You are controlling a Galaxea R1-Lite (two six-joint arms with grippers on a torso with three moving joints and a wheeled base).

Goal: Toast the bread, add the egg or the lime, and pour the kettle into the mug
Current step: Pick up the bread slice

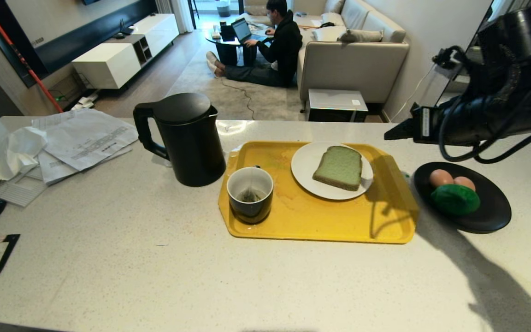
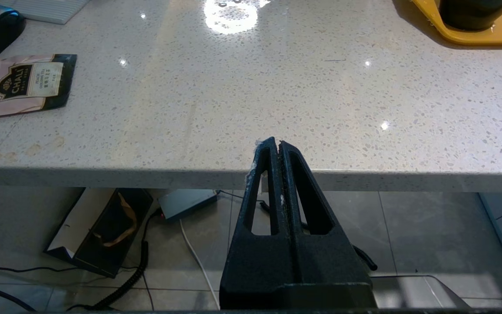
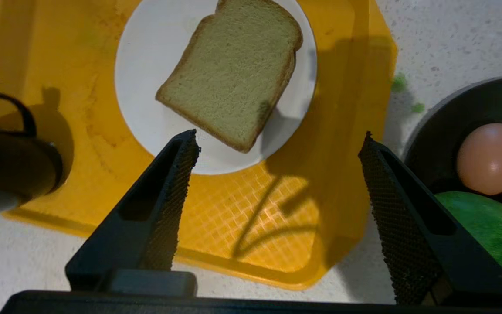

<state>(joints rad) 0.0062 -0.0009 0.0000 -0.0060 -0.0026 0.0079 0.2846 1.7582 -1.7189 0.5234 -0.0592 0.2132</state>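
While right pincer [image 3: 279,139] gapes above tray [image 3: 342,183] edge, nothing crowds it.

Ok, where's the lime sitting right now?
In the head view the lime lies on the black plate at the right, against two eggs, just right of the yellow tray.

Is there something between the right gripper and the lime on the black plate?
Nothing visible blocks it. The right gripper hangs open above the edge of the yellow tray, and the lime lies uncovered on the black plate. Two eggs lie right beside the lime, on its far side.
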